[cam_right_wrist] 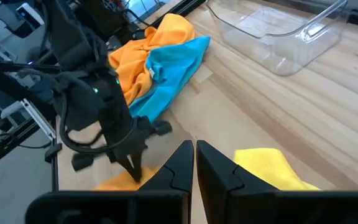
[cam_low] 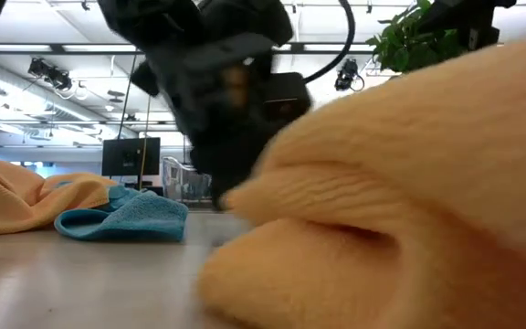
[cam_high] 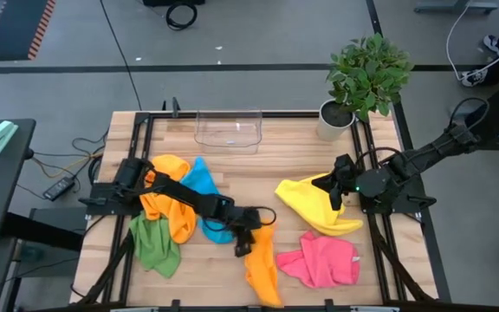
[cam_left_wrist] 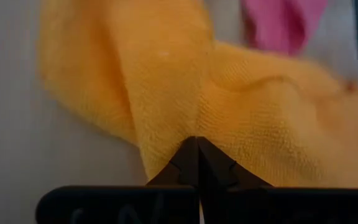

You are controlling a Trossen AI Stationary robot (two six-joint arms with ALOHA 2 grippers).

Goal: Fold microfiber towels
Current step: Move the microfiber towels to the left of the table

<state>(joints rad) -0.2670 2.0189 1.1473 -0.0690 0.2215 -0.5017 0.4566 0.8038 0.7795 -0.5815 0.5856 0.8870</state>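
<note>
On a wooden surface, the left pincer pinches an orange towel at lower centre; the right pincer, closed, hovers above a yellow towel. A clear tray and potted plant stand above.

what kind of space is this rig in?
Probably a robotics lab or workshop. The wooden table sits on a grey floor strewn with cables; the low view shows a monitor and ceiling lights in a big open room. A potted plant stands at a corner.
</note>
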